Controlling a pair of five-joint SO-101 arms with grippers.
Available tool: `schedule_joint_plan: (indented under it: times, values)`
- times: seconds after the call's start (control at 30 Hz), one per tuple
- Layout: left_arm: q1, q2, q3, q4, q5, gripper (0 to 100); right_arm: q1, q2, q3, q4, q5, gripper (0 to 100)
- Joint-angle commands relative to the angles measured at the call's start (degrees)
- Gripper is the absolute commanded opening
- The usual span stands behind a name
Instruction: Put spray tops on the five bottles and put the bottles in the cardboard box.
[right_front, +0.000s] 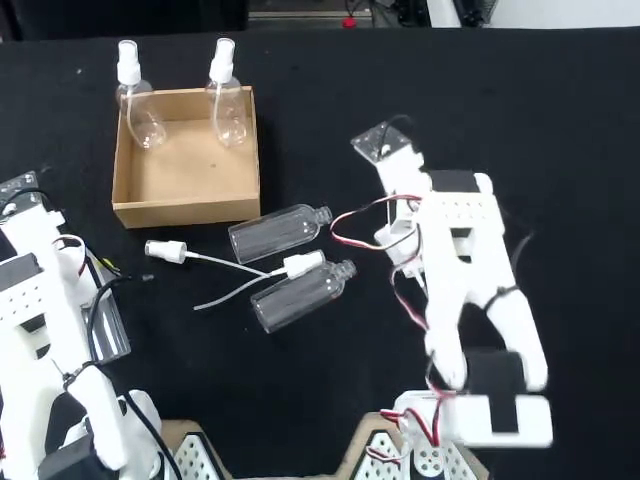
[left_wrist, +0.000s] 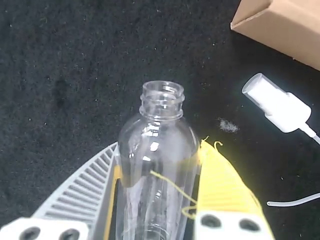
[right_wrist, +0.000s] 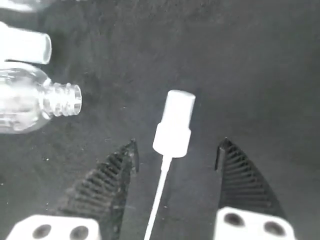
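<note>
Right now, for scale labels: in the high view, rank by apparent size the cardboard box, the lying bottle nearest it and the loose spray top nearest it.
1. cardboard box
2. lying bottle
3. loose spray top, even counting its tube

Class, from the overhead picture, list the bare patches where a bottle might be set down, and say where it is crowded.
Free: the table right of the right arm; the strip left of the cardboard box; the box floor in front of its two capped bottles. Crowded: between box and arms, where two open bottles and loose spray tops lie.
</note>
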Motion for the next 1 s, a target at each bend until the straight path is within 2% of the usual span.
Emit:
schedule_joint_plan:
  times: [0.0, 0.17, 0.33, 0.53, 0.8, 0.97]
  values:
    - [0.4, -1.8, -0.2, -0.7, 0.2, 11, 0.9, 3.4, -0.7, -3.0, -1.8, 24.7]
    - [0.4, -1.8, -0.2, -0.7, 0.2, 11, 1.5, 8.3, -0.7, -6.1, -5.9, 24.7]
    - [0.5, -1.8, -0.2, -0.7, 0.2, 11, 1.7, 10.2, -0.5, -6.5, -5.9, 19.0]
    - [0.5, -1.8, -0.2, -0.7, 0.1, 11, 1.7, 10.0, 1.5, -6.3, -5.6, 20.5]
    - [0.5, -1.8, -0.2, -0.6, 0.0, 11, 1.7, 1.4, 8.5, -9.8, -6.0, 20.2]
    - [0.5, -1.8, -0.2, -0.5, 0.0, 11, 1.7, -3.8, 14.6, -16.0, -13.5, 20.1]
